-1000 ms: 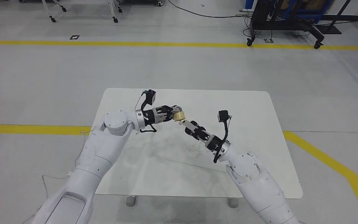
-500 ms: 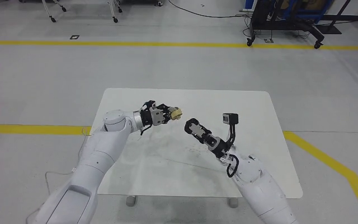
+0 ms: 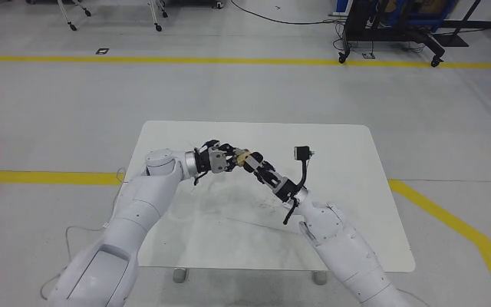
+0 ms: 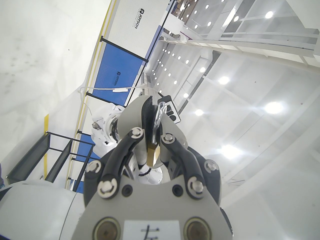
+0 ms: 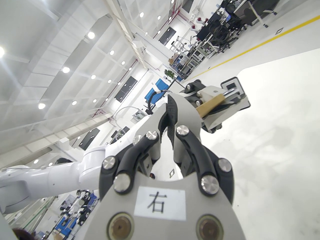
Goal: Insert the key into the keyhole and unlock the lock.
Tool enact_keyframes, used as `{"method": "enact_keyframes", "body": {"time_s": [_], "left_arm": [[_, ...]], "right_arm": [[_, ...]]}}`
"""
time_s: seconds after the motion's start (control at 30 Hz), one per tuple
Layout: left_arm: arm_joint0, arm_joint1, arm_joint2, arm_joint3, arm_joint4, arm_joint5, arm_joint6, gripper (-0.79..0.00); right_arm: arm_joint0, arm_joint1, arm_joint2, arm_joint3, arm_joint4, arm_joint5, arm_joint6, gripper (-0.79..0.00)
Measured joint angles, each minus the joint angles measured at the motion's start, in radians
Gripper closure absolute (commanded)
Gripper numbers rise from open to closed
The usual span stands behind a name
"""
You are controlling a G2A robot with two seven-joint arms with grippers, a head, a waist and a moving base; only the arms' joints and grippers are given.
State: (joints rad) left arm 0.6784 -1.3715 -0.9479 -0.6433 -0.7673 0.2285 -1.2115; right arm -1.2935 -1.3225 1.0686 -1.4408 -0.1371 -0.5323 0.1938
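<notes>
A brass padlock [image 3: 245, 160] with a silver shackle hangs above the white table [image 3: 345, 153], near its middle. My left gripper [image 3: 234, 159] is shut on it; in the left wrist view the padlock [image 4: 153, 154] sits between the fingers [image 4: 130, 116], shackle pointing away. My right gripper [image 3: 256, 166] is shut, its tip right at the padlock's free end. In the right wrist view the right gripper [image 5: 169, 106] has its black pads pressed together, and anything between them is hidden. The padlock [image 5: 210, 106] lies just beyond that tip, held by the left gripper [image 5: 220, 101].
The tabletop [image 5: 275, 131] under both arms is bare, with faint scuff marks. Grey floor with yellow lines [image 3: 230, 59] surrounds the table. A dark equipment cart [image 3: 399, 27] stands far behind.
Half a second ago the right gripper stood apart from the padlock; it has moved in to meet it. The left gripper has kept the padlock in nearly the same place.
</notes>
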Motion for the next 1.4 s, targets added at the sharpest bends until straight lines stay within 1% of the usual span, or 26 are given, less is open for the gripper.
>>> {"method": "enact_keyframes", "body": {"time_s": [0.03, 0.07, 0.1, 0.17, 0.23, 0.27, 0.33, 0.37, 0.4, 0.47, 0.57, 0.67, 0.77, 0.87, 0.97, 1.17, 1.2, 1.23, 1.3, 1.4], "left_arm": [[-0.002, -0.001, 0.000, 0.003, -0.001, -0.003, -0.002, 0.000], [-0.003, -0.003, 0.000, 0.006, -0.002, -0.008, -0.006, 0.000], [-0.004, -0.004, 0.000, 0.007, -0.004, -0.016, -0.008, 0.000], [-0.006, -0.005, -0.002, 0.009, -0.005, -0.042, -0.009, 0.000], [-0.007, -0.006, -0.009, 0.010, -0.008, -0.068, 0.000, 0.000], [-0.007, -0.006, -0.014, 0.009, -0.011, -0.086, 0.004, 0.000], [-0.006, -0.004, -0.023, 0.006, -0.010, -0.118, 0.012, 0.000], [-0.006, -0.003, -0.028, 0.001, -0.005, -0.141, 0.016, 0.000], [-0.004, -0.001, -0.030, -0.004, 0.000, -0.158, 0.015, 0.000], [-0.003, 0.003, -0.033, -0.020, 0.034, -0.205, 0.024, 0.000], [0.011, 0.009, -0.036, -0.055, 0.073, -0.266, 0.030, 0.000], [0.028, 0.014, -0.041, -0.084, 0.074, -0.273, -0.013, 0.000], [0.036, 0.017, -0.044, -0.100, 0.077, -0.267, -0.048, 0.000], [0.042, 0.019, -0.047, -0.109, 0.078, -0.263, -0.063, 0.000], [0.048, 0.021, -0.053, -0.118, 0.070, -0.263, -0.082, 0.000], [0.049, 0.024, -0.053, -0.127, 0.082, -0.247, -0.113, 0.000], [0.050, 0.024, -0.052, -0.128, 0.084, -0.246, -0.114, 0.000], [0.050, 0.024, -0.051, -0.129, 0.086, -0.244, -0.115, 0.000], [0.050, 0.024, -0.051, -0.130, 0.089, -0.242, -0.116, 0.000], [0.049, 0.024, -0.051, -0.130, 0.090, -0.238, -0.119, 0.000]], "right_arm": [[-0.001, -0.001, -0.001, 0.000, -0.011, 0.003, -0.012, 0.000], [-0.004, -0.001, 0.000, -0.003, -0.025, 0.002, -0.027, -0.068], [-0.009, -0.001, 0.001, -0.009, -0.030, -0.004, -0.034, -0.268], [-0.029, 0.002, 0.008, -0.033, 0.004, -0.045, -0.017, -0.363], [-0.050, 0.008, 0.020, -0.054, 0.070, -0.087, 0.042, -0.385], [-0.062, 0.014, 0.029, -0.065, 0.121, -0.105, 0.098, -0.391], [-0.075, 0.023, 0.042, -0.076, 0.206, -0.100, 0.195, -0.376], [-0.077, 0.029, 0.050, -0.079, 0.265, -0.078, 0.264, -0.357], [-0.077, 0.033, 0.056, -0.077, 0.307, -0.055, 0.315, -0.363], [-0.070, 0.041, 0.065, -0.061, 0.395, 0.023, 0.428, -0.369], [-0.044, 0.045, 0.069, -0.031, 0.482, 0.127, 0.533, -0.354], [-0.022, 0.043, 0.057, -0.004, 0.575, 0.170, 0.618, -0.376], [0.004, 0.040, 0.049, 0.035, 0.674, 0.178, 0.699, -0.376], [0.029, 0.037, 0.045, 0.072, 0.737, 0.178, 0.741, -0.369], [0.048, 0.033, 0.039, 0.103, 0.776, 0.188, 0.751, -0.360], [0.078, 0.025, 0.020, 0.150, 0.822, 0.205, 0.771, -0.296], [0.082, 0.024, 0.017, 0.155, 0.826, 0.205, 0.772, -0.274], [0.085, 0.022, 0.014, 0.161, 0.831, 0.204, 0.773, -0.234], [0.091, 0.019, 0.009, 0.171, 0.843, 0.201, 0.776, -0.200], [0.097, 0.017, 0.004, 0.182, 0.855, 0.198, 0.779, -0.179]]}}
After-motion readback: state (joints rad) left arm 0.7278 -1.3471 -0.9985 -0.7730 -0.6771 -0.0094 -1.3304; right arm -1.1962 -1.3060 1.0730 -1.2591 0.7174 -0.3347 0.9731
